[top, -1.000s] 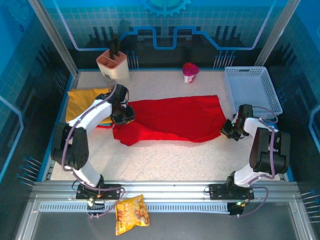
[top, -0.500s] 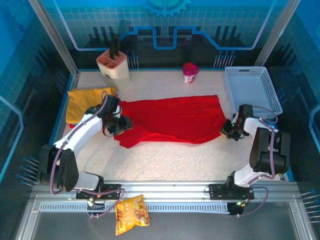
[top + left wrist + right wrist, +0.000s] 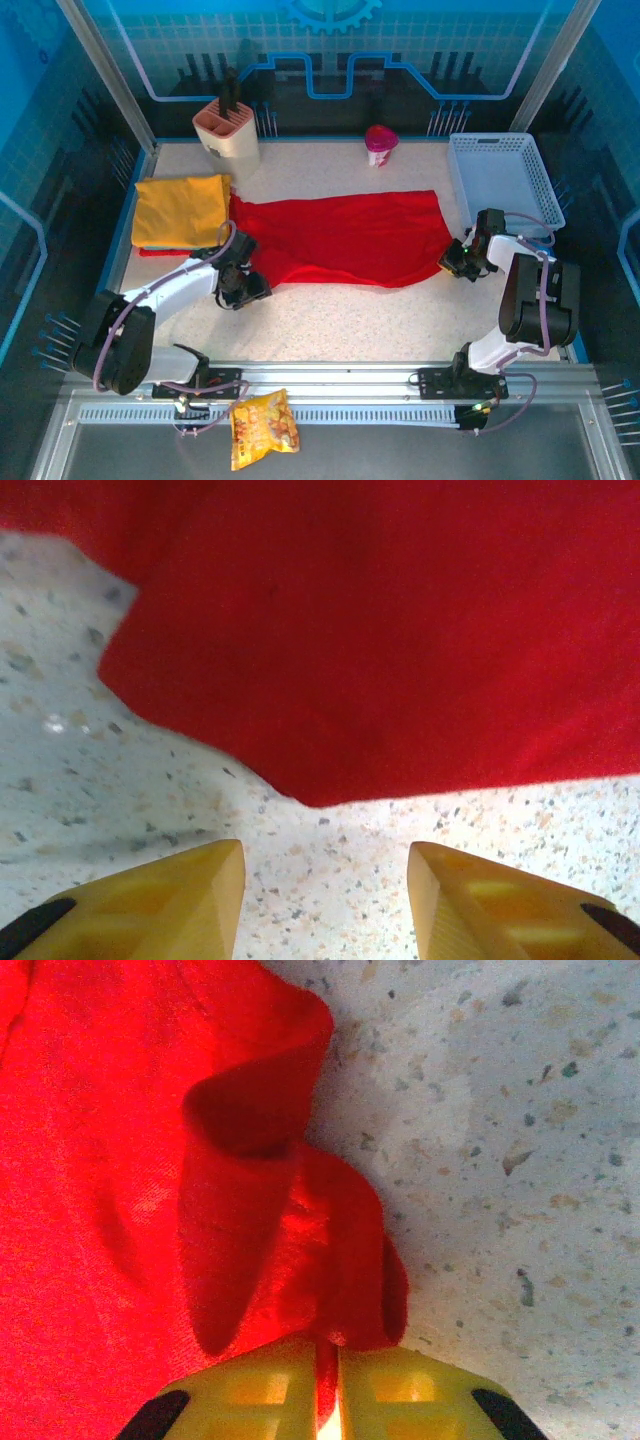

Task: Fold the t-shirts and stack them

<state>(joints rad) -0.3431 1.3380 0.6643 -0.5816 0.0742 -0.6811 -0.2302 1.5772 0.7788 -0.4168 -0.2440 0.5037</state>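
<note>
Has let go with the left gripper (image 3: 325, 870), half open, empty, pulled back just off the red t-shirt (image 3: 345, 240); keeps the right gripper (image 3: 330, 1360) pinched on its right corner; leaves it spread mid-table beside the folded yellow t-shirt (image 3: 180, 210); probably needs regrasping to fold.

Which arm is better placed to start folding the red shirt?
Right, probably: the right fingers grip the red shirt at its edge; the left fingers stand open over bare table, holding nothing.

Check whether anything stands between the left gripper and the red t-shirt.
Nothing visible does. In the left wrist view, the left gripper, jaws open, faces the red t-shirt across a strip of bare table, with no other object in that gap.
</note>
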